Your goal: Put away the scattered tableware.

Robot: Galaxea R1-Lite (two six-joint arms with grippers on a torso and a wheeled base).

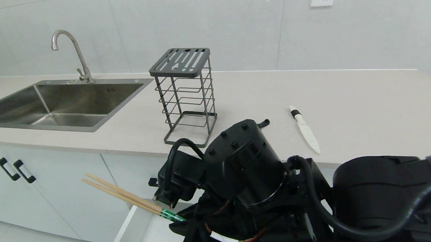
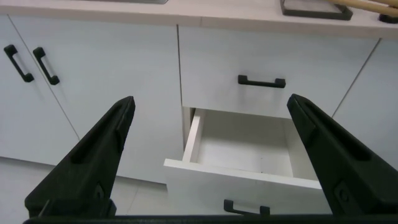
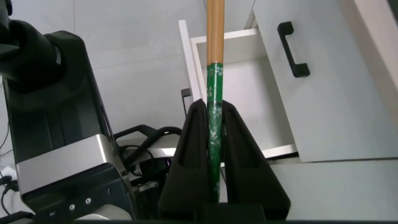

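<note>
progress: judged early. chopsticks point(image 3: 215, 56) are in hand but not yet laid in the open drawer point(image 2: 236, 183). a white knife point(image 1: 305, 130) lies on the counter point(image 1: 370, 106), above the drawer and off to its right, untouched. so nothing is put away yet, and three items are left.

right gripper point(image 3: 214, 109): jaws pressed together on the green-patterned end of the chopsticks. both sticks are pinched side by side, and their bare wooden length runs straight out past the fingertips. the gripper hangs over the drawer. in the head view the sticks' free ends reach out beyond the drawer's left edge, angled slightly upward.

left gripper point(image 2: 211, 102): fingers spread wide, holding nothing, touching nothing. it sits in front of the drawer and faces its pulled-out, bare white interior.

outward: a wire rack point(image 1: 185, 96) stands on the counter above and behind the drawer. the sink point(image 1: 58, 103) is further left of the drawer, set into the same counter.
</note>
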